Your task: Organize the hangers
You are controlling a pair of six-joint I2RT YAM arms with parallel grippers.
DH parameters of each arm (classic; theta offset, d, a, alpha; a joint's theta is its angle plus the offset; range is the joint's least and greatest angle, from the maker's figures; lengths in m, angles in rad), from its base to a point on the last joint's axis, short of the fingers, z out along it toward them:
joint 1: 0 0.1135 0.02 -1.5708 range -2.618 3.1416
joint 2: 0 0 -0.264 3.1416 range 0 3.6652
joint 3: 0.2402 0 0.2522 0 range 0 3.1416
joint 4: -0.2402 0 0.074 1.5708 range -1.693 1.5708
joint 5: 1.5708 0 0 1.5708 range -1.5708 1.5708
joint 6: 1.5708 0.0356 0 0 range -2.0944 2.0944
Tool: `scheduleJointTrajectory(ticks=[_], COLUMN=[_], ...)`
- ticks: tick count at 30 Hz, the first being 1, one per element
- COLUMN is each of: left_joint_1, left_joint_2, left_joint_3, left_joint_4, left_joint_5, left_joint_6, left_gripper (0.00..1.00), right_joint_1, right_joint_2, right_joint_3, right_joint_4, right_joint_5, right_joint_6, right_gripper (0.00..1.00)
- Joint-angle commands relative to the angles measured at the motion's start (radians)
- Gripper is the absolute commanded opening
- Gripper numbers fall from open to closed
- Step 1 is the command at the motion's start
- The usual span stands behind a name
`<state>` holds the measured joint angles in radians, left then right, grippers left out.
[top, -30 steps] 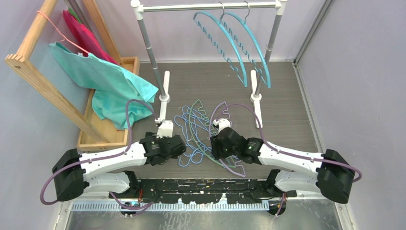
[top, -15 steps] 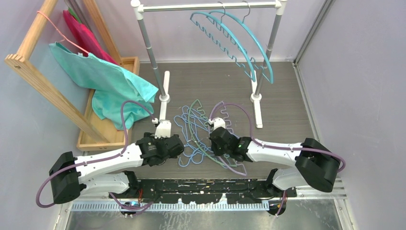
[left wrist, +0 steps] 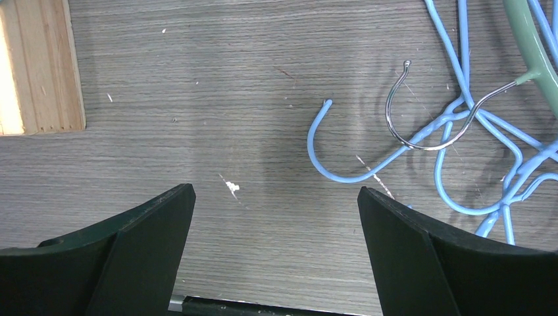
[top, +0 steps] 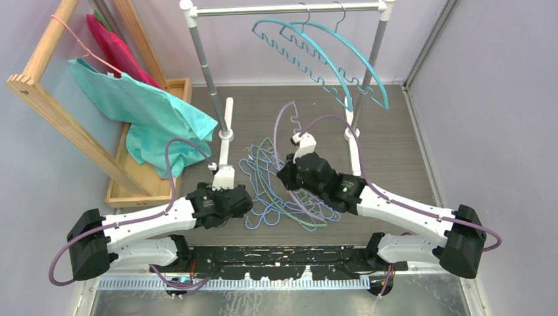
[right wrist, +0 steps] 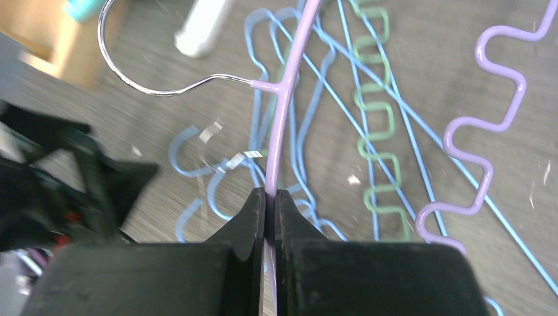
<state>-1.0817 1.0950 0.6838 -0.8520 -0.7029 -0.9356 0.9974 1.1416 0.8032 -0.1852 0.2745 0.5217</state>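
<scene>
Table (top: 395, 151): grey wood, blue hangers (top: 266, 197) heaped.
Right gripper (right wrist: 270, 194): pinching purple hanger (right wrist: 287, 85); clamp clear only from wrist.
Left gripper (left wrist: 276, 191): spread, empty.

Two teal arched hangers (top: 304, 31) with zigzag notched bars hang by their metal hooks on the rail (top: 263, 10), both tilted. On the table (top: 401, 151) lies a tangled heap of light-blue wire hangers (top: 260, 197), with a green hanger (left wrist: 530, 36) among them. The purple hanger (right wrist: 276, 138), with a metal hook and a wavy bar, is raised above this heap, its arm pinched in the right gripper (right wrist: 270, 194).
</scene>
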Motion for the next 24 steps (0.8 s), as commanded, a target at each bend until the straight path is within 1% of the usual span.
scheduleJointTrajectory(ticks=[1, 4, 5, 8, 13, 17, 24], left_joint_1=[0.0, 0.0, -0.001, 0.0, 0.0, 0.0, 0.0], left_joint_2=[-0.028, -0.028, -0.025, -0.013, -0.01, -0.018, -0.03], left_joint_3=[0.009, 0.019, 0.022, 0.036, 0.043, 0.049, 0.061], left_joint_4=[0.003, -0.013, -0.019, -0.039, -0.041, -0.037, -0.061], left_joint_5=[-0.042, -0.058, -0.063, -0.079, -0.084, -0.084, -0.1], left_joint_6=[-0.027, -0.037, -0.039, -0.038, -0.027, -0.016, -0.011], left_gripper=[0.98, 0.98, 0.98, 0.98, 0.98, 0.98, 0.98], right_joint_1=[-0.002, -0.011, -0.014, -0.016, -0.025, -0.072, -0.154], right_joint_2=[0.048, 0.117, 0.138, 0.199, 0.251, 0.31, 0.423], right_joint_3=[0.19, 0.295, 0.323, 0.411, 0.549, 0.679, 0.865], right_joint_4=[0.1, 0.131, 0.147, 0.168, 0.179, 0.189, 0.262], right_joint_5=[0.016, -0.043, -0.093, -0.162, -0.175, -0.247, -0.401], right_joint_6=[0.0, 0.014, 0.02, 0.026, -0.011, 0.001, 0.087], right_gripper=[0.01, 0.01, 0.01, 0.01, 0.01, 0.01, 0.01])
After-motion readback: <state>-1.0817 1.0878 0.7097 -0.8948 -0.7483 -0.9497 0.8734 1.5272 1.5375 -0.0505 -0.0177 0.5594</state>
